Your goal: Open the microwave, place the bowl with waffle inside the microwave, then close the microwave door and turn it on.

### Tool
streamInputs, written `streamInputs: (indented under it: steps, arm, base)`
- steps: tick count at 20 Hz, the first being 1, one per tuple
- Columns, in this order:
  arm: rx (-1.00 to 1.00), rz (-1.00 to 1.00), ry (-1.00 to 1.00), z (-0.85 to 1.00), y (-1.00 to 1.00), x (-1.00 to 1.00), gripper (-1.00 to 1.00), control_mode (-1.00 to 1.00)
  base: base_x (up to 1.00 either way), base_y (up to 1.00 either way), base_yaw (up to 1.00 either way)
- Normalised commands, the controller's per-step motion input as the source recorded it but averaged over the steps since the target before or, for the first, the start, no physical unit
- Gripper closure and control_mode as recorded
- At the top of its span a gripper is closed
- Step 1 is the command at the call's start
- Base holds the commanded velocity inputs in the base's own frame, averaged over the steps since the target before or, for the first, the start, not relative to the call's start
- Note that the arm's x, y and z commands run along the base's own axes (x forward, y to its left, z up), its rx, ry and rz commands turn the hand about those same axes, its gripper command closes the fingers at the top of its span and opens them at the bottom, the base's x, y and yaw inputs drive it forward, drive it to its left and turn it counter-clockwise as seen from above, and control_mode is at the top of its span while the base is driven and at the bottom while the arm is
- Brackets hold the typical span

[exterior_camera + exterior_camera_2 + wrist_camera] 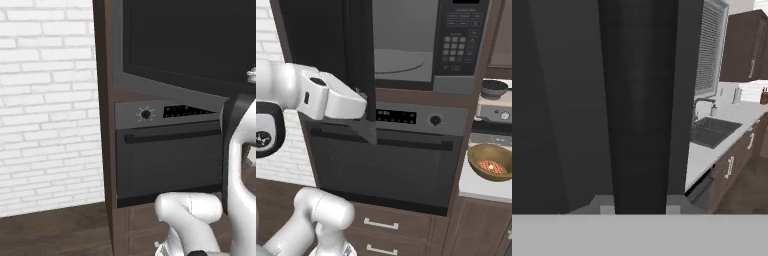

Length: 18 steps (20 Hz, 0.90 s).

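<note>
arm outstretched, gripper (363,111) (apparently part-closed)

A white brick wall (47,105) fills the left of the room, meeting a dark wood floor (55,230) below. A tall brown wood cabinet (104,125) holds an oven (388,160) with a round knob (145,114), a digital display strip (396,116) and a horizontal bar handle (383,140). Beneath it are drawers (381,227) with pale handles. To the right, a light counter (478,187) runs along brown base cabinets (732,165). Farther off lies a sink (709,131) with a faucet (698,105), below what may be a slatted window blind (709,47), though it is blurred.
</note>
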Motion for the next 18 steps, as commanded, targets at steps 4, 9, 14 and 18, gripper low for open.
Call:
streamInputs:
  steps: [4, 9, 14, 18]
  arm:
    - [-0.12, -0.26, -0.01, -0.13, 0.71, -1.00, 1.00, -1.00]
    - [-0.19, -0.22, -0.02, -0.30, 0.95, -1.00, 1.00, -1.00]
    - [-0.22, -0.12, 0.03, -0.32, 0.94, -0.31, -1.00, -1.00]
    - [0.00, -0.01, 0.00, -0.05, 0.16, 0.33, -1.00, -1.00]
  base:
    - [0.00, 0.00, 0.00]
    - [0.00, 0.00, 0.00]
    - [0.00, 0.00, 0.00]
    - [0.00, 0.00, 0.00]
